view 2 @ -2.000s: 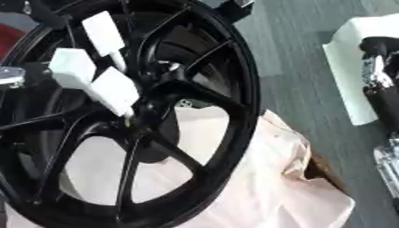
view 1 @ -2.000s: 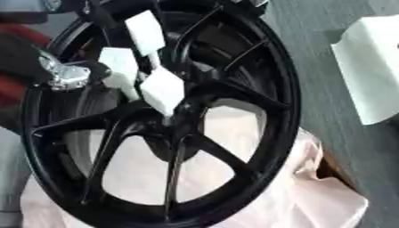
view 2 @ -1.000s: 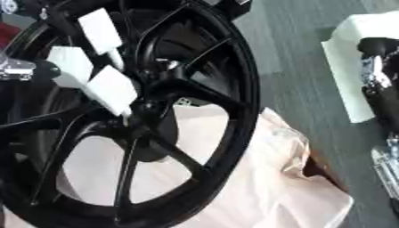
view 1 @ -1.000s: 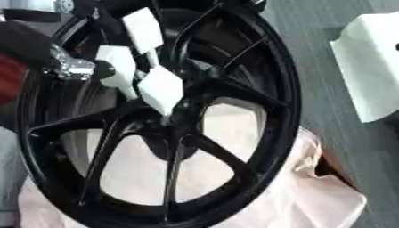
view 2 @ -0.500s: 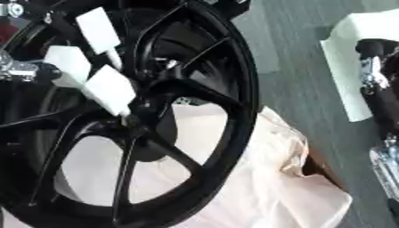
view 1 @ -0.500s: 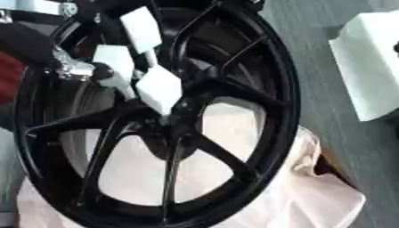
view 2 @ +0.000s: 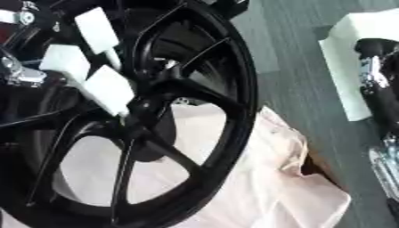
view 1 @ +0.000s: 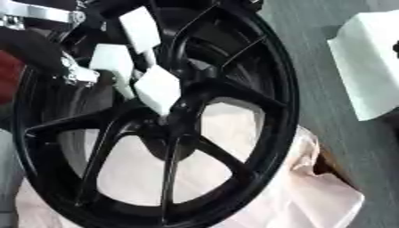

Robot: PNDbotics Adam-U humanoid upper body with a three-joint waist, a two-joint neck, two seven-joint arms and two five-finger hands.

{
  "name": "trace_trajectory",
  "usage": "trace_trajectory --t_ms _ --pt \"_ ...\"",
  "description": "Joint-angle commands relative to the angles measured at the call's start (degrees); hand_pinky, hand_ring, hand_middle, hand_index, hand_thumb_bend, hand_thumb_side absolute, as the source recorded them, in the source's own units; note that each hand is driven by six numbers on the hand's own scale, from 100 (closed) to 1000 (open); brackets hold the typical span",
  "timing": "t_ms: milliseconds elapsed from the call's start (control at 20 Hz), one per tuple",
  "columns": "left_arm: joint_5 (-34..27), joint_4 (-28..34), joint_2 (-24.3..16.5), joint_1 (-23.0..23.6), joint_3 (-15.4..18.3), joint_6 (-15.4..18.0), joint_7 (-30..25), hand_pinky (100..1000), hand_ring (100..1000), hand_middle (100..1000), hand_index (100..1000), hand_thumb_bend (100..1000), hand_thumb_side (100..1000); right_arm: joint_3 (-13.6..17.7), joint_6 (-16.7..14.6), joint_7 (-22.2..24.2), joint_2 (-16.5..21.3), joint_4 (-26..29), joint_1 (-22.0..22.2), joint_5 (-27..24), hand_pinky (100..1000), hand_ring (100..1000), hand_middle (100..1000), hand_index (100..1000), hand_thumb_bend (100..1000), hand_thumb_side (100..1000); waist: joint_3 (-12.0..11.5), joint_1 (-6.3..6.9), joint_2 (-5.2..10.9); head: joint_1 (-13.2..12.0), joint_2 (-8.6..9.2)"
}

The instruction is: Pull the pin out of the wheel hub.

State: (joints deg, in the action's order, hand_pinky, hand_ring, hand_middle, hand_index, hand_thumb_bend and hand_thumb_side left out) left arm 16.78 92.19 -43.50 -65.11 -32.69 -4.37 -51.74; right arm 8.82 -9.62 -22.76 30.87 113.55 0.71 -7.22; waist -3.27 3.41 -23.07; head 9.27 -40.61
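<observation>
Lying on crumpled pale pink cloth [view 1: 311, 196], the glossy black spoked wheel [view 1: 265, 89] fills the view. White blocks stand at its hub, beside the black fingers of the left hand [view 1: 156, 87]; the pin itself cannot be made out. Grey floor [view 1: 327, 102] lies beyond.

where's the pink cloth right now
The pink cloth lies under the black wheel, spreading out past its rim toward the lower right of the right eye view.
</observation>
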Motion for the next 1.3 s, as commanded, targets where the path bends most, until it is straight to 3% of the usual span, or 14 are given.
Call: trace_trajectory --t_ms 50,300,850,1300 --pt "0.49 0.17 -0.64 -1.48 0.23 0.18 -0.22 918 858 745 885 357 669 0.39 0.00 0.07 0.60 1.04 -0.20 -0.13 856 769 669 679 100 562 -0.01 -0.25 0.99 0.18 1.05" --pt "1.20 -0.01 -0.15 -1.73 0.23 0.14 -0.19 904 847 749 883 333 633 0.39 0.08 0.15 0.51 1.04 -0.23 -0.10 856 769 669 680 100 563 0.01 -0.34 1.03 0.18 1.26" --pt "2.92 0.85 0.14 -1.81 0.02 0.01 0.83 859 751 613 830 337 519 0.56 0.17 -0.02 0.28 1.04 -0.17 0.09 858 770 668 680 100 568 0.08 -0.37 1.11 -0.38 1.22" --pt "1.28 2.07 0.31 -1.60 0.11 -1.51 5.00 807 617 472 664 210 469 0.68 0.51 -0.09 0.11 1.04 -0.10 0.14 859 771 669 680 100 574 0.07 -0.42 1.15 -0.62 1.17"
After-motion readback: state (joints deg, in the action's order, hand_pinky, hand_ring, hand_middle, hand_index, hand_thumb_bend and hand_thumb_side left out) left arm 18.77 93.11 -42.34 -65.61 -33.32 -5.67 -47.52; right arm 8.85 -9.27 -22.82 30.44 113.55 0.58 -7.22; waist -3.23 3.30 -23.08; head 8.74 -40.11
